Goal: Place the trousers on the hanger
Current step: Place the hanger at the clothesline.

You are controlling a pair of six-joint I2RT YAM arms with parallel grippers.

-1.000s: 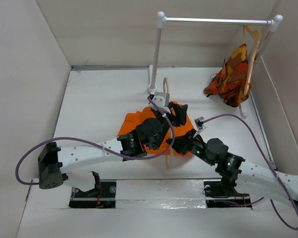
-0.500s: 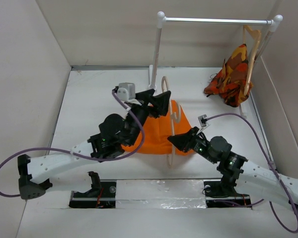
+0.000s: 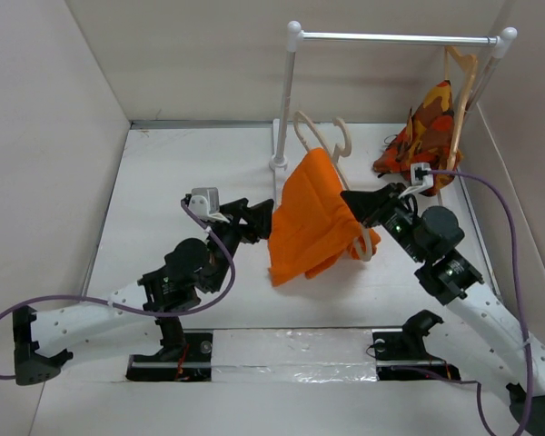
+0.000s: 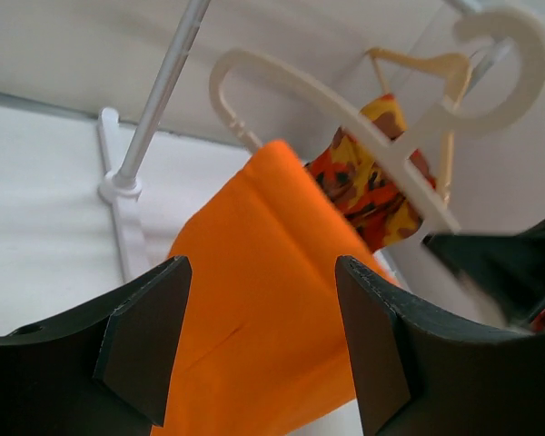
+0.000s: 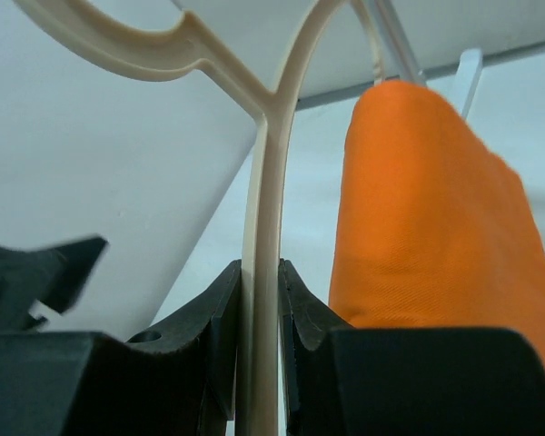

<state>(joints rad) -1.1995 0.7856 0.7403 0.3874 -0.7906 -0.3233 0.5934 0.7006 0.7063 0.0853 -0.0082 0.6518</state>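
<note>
The trousers (image 3: 309, 218) are hanging over the hanger (image 3: 302, 130) that my right jaws are clamping; my left jaws are gaping open, seemingly clear of the cloth.

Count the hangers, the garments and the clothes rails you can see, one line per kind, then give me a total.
Hangers: 2, cream hanger and tan wooden hanger
Garments: 2, orange trousers and patterned garment
Clothes rails: 1, clothes rail
Total: 5
</note>
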